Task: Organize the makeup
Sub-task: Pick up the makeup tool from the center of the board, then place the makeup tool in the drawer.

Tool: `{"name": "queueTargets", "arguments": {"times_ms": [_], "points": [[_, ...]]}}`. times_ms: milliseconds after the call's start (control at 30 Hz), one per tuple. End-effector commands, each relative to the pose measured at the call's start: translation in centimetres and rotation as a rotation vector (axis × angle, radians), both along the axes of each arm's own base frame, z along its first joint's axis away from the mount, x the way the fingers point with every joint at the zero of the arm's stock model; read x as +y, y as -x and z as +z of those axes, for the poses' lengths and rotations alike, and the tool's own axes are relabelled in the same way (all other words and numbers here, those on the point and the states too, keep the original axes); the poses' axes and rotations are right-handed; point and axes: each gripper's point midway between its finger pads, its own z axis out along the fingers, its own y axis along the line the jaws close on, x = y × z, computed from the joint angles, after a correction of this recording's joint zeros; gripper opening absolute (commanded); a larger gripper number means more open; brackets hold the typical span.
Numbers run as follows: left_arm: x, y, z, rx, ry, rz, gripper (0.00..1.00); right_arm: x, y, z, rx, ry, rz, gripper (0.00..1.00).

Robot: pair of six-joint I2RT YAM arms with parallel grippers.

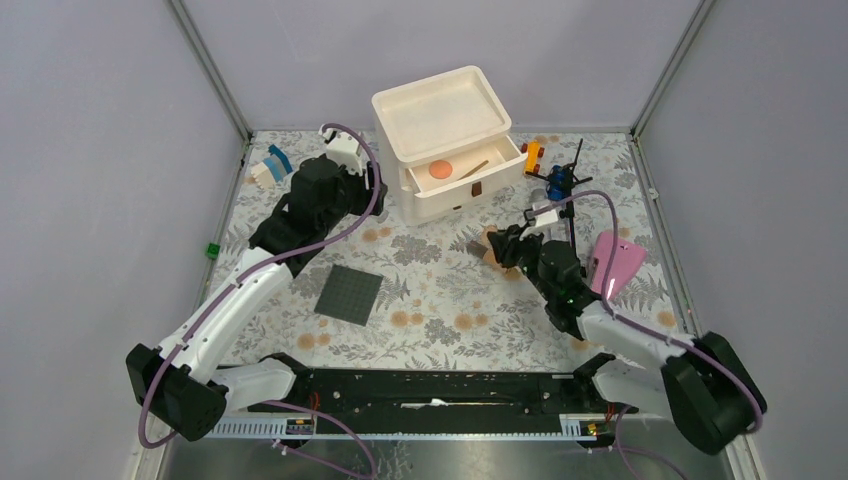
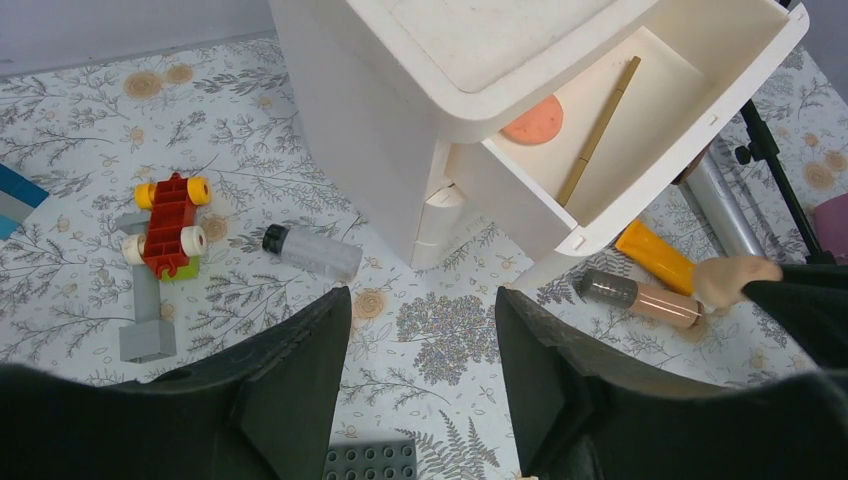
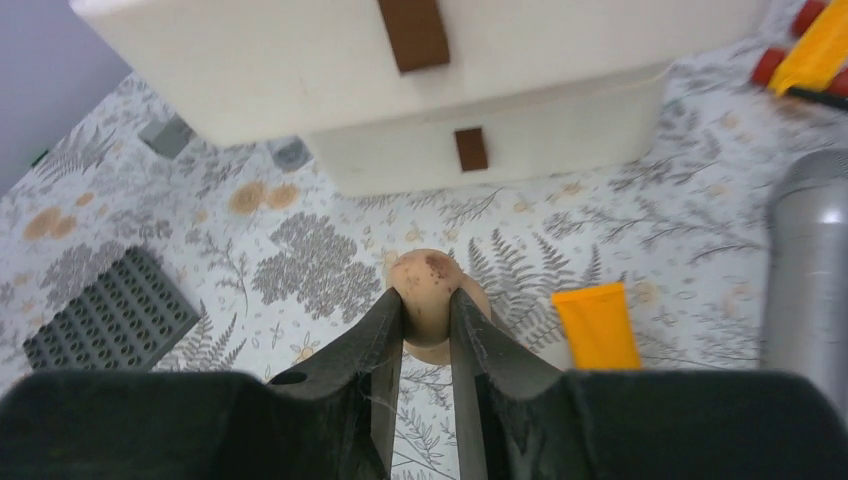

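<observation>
My right pincer (image 3: 425, 300) pinching a beige stained sponge (image 3: 425, 272), orange tube (image 3: 597, 325) just right of it, my left pincer (image 2: 422, 300) spread

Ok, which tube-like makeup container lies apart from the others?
The clear bottle with the black cap, by the blank side of the white drawer unit; the orange tube, dark-capped beige tube and silver-grey tube cluster by its open drawer.

I can read no text, label, brand or number in any of my three views. In the left wrist view, the orange tube (image 2: 655, 258) at the right shows a plain side. Any print on the black-capped clear bottle (image 2: 315, 253) left of centre is too small to tell. The white drawer unit (image 2: 350, 120) looks unmarked.
</observation>
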Motion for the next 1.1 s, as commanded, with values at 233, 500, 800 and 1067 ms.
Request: {"name": "queueTargets", "arguments": {"times_ms": [233, 500, 800, 1067], "points": [[0.2, -0.2, 1.8, -0.061, 0.051, 0.006, 0.61, -0.5, -3.1, 12.2, -0.189, 0.120, -0.065, 0.35], [0.3, -0.3, 1.5, -0.050, 0.054, 0.008, 0.61, 1.7, -8.5, 15.7, -0.248, 0.166, -0.087, 0.38], [0.3, -0.4, 1.2, -0.039, 0.069, -0.001, 0.60, 1.8, -12.2, 14.8, -0.223, 0.165, -0.118, 0.49], [0.7, -0.5, 1.3, -0.040, 0.077, 0.006, 0.60, 0.7, -11.6, 15.7, -0.242, 0.148, -0.145, 0.71]]}}
